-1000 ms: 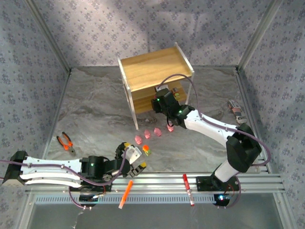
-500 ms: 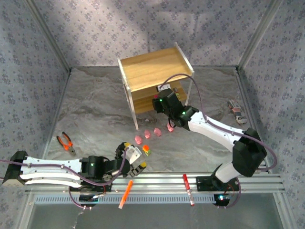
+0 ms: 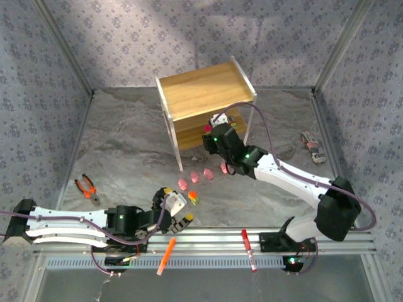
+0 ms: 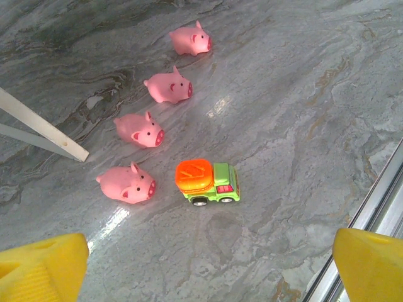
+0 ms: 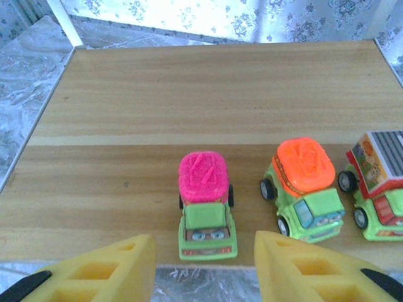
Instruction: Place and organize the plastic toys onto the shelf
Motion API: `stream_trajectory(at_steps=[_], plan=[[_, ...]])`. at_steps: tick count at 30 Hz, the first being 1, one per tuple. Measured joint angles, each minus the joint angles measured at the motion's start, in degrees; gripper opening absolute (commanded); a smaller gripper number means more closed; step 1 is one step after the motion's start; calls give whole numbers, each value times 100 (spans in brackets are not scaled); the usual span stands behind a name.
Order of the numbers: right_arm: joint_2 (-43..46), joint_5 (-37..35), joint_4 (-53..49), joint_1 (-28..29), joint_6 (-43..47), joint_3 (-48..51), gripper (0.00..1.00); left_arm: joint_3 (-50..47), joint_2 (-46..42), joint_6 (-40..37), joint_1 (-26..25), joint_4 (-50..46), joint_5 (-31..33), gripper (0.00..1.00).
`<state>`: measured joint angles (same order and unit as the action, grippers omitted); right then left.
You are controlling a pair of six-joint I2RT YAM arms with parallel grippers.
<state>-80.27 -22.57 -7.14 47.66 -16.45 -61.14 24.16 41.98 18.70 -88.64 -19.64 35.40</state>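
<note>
The shelf [image 3: 201, 91] stands at the back centre. My right gripper [image 3: 212, 134] reaches to the front of its lower board [image 5: 189, 88]. Its yellow fingers [image 5: 107, 270] stand open either side of a pink-topped truck [image 5: 204, 204], with a gap on each side. An orange-topped truck [image 5: 305, 189] and a striped-topped one [image 5: 381, 182] stand to its right on the same board. Several pink pigs [image 4: 140, 130] lie in a row on the table, beside an orange-topped truck [image 4: 206, 182] [image 3: 194, 199]. My left gripper [image 4: 208, 264] [image 3: 179, 211] hovers open and empty near that truck.
Orange-handled pliers [image 3: 87, 189] lie at the left. An orange marker [image 3: 166, 255] and a red pen [image 3: 248, 248] rest on the near metal rail. A small grey-and-red object [image 3: 312, 146] sits at the right. A white shelf leg [image 4: 44, 129] stands close to the pigs.
My right arm has drawn back and carried its gripper a little away from the shelf's lower board. The left arm, pigs and truck on the table have not moved.
</note>
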Motion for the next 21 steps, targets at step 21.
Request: stream_trajectory(at_steps=[21], plan=[[1132,-815,-470,1508,-804,1513,51,0,-485,234,0,-378,68,100]])
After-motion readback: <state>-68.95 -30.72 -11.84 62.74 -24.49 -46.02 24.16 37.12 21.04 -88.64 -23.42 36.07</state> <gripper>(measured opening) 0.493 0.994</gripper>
